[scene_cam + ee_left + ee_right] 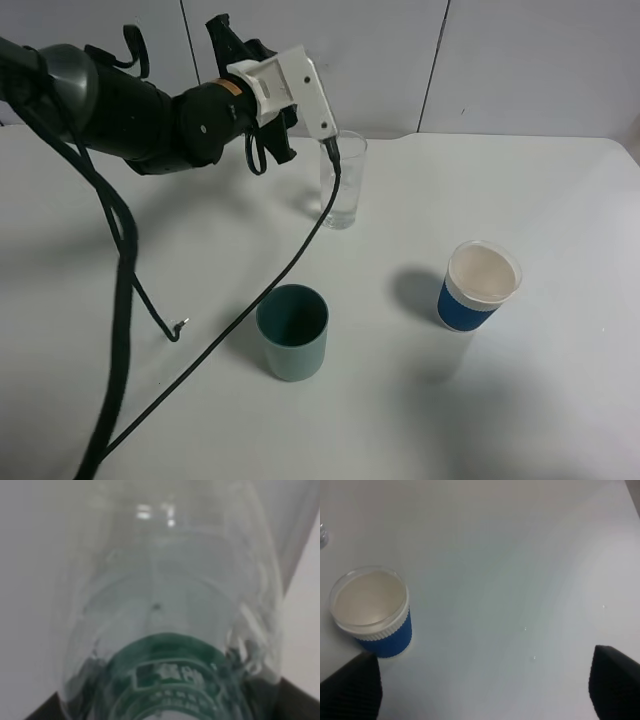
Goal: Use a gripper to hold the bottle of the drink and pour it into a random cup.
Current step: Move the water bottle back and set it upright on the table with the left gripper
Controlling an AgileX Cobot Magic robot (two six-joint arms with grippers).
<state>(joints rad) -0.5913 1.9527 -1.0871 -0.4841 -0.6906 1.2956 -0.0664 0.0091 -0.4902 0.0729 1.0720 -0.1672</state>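
— Left gripper [288,95]?
— Clamped on the bottle [170,630]. Its clear body and green label fill the gap between the black fingers [42,712].
— Location?
— Raised above the table [560,400], right at the rim of the tall glass [343,180] near the back wall. From overhead the bottle itself is hard to make out.
— Right gripper [482,680]?
— Fingers spread wide, holding nothing, near the blue cup [372,612].
— Anything else?
— A teal cup [292,332] stands in front, well apart from the glass.
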